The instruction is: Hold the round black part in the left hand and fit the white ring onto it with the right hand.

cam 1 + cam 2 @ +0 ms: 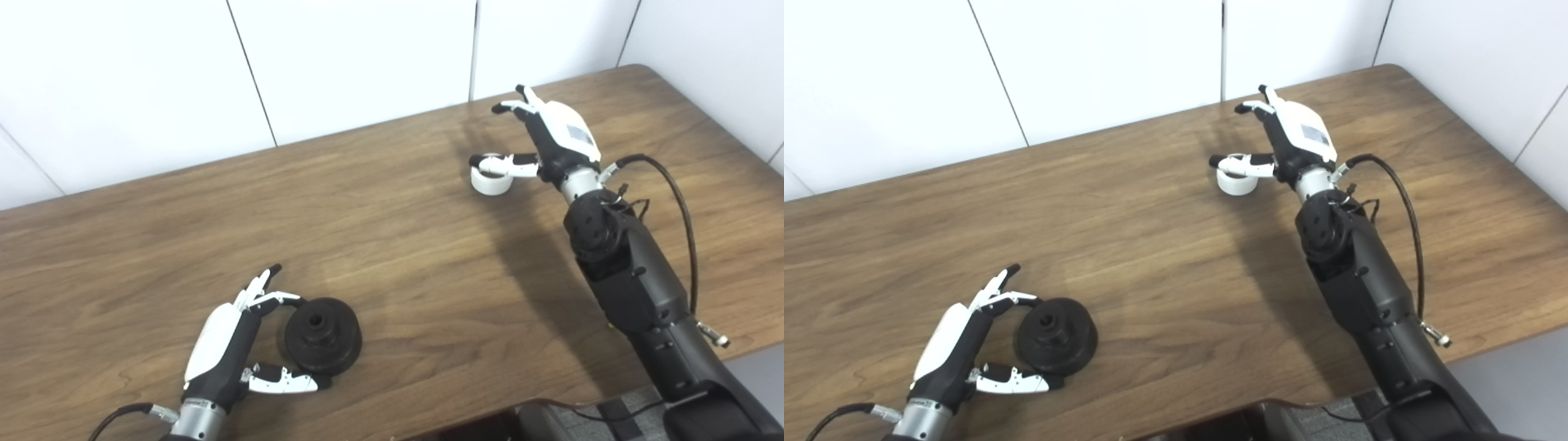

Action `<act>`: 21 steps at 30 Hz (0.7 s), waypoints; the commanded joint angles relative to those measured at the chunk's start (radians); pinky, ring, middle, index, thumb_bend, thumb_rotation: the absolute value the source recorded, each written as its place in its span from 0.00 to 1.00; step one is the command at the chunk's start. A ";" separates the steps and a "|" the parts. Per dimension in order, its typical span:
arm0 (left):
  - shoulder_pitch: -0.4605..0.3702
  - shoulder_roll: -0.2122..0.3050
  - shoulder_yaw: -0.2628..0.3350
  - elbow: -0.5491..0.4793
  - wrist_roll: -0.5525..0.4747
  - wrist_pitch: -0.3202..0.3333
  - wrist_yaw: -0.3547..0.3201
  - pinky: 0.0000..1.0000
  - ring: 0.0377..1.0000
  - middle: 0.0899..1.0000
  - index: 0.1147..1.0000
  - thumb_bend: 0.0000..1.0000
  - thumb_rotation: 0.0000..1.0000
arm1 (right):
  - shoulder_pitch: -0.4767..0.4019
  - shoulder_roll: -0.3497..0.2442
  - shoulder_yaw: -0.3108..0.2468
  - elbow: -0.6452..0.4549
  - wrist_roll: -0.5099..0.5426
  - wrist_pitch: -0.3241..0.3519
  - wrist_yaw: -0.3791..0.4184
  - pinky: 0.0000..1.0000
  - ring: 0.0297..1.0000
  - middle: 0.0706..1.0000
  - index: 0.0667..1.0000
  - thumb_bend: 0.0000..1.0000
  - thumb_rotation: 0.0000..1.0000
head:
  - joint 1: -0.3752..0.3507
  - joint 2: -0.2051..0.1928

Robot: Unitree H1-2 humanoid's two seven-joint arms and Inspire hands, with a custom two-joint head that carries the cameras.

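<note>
My left hand (236,343) sits low at the near-left of the worktop (392,257), palm turned toward the round black part (323,335). Fingers spread, cupped around it from the left: upper fingers (278,299) curl over to the part's top-left edge, thumb (288,383) runs along below it, tip right at its lower rim. Touching or just off the rim, can't tell. Not clamped; part lies flat on the worktop, centre hole facing up, stepped hub visible.

My right hand (554,138) is far across, at the back-right of the worktop, arm coming up from the lower right corner. Fingers apart too: upper fingers (511,105) raised and hooked in the air, holding nothing. Thumb (505,164) stretches left over the top of the white ring (491,180), tip at or above the ring's upper edge; contact unclear. Ring stands on the worktop with its opening up, directly beneath the thumb, not lifted.

Ring and black part are well apart, ring far-right, part near-left, bare wood between. Dark cable (677,208) loops off my right wrist down along the forearm. White wall panels (343,61) behind the worktop's far edge.
</note>
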 commanded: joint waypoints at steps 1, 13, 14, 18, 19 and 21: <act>-0.004 0.009 0.003 -0.029 0.008 -0.010 0.001 1.00 1.00 1.00 0.50 0.91 0.18 | -0.053 -0.034 0.002 -0.017 -0.005 0.019 0.015 0.84 1.00 1.00 0.88 0.92 0.66 | 0.001 0.002; -0.004 0.009 0.003 -0.035 0.009 -0.004 -0.006 1.00 1.00 1.00 0.50 0.91 0.19 | -0.049 -0.072 0.055 0.007 0.007 0.077 0.106 0.94 1.00 1.00 0.97 1.00 0.73 | 0.009 0.007; -0.004 0.009 0.003 -0.036 0.009 -0.003 -0.006 1.00 1.00 1.00 0.50 0.91 0.20 | -0.051 -0.077 0.063 0.009 0.003 0.086 0.116 0.94 1.00 1.00 0.97 1.00 0.73 | 0.009 0.008; -0.006 0.008 0.002 -0.037 0.011 -0.004 -0.007 1.00 1.00 1.00 0.50 0.91 0.20 | -0.052 -0.090 0.080 0.010 0.004 0.101 0.135 0.96 1.00 1.00 0.96 1.00 0.70 | 0.013 0.010; -0.006 0.008 0.002 -0.036 0.011 -0.004 -0.006 1.00 1.00 1.00 0.50 0.91 0.19 | -0.051 -0.092 0.083 0.009 0.005 0.103 0.138 0.96 1.00 1.00 0.95 1.00 0.70 | 0.015 0.011; -0.007 0.007 0.001 -0.037 0.012 -0.004 -0.006 1.00 1.00 1.00 0.50 0.91 0.20 | -0.050 -0.093 0.088 0.006 0.006 0.108 0.144 0.96 1.00 1.00 0.93 1.00 0.68 | 0.016 0.011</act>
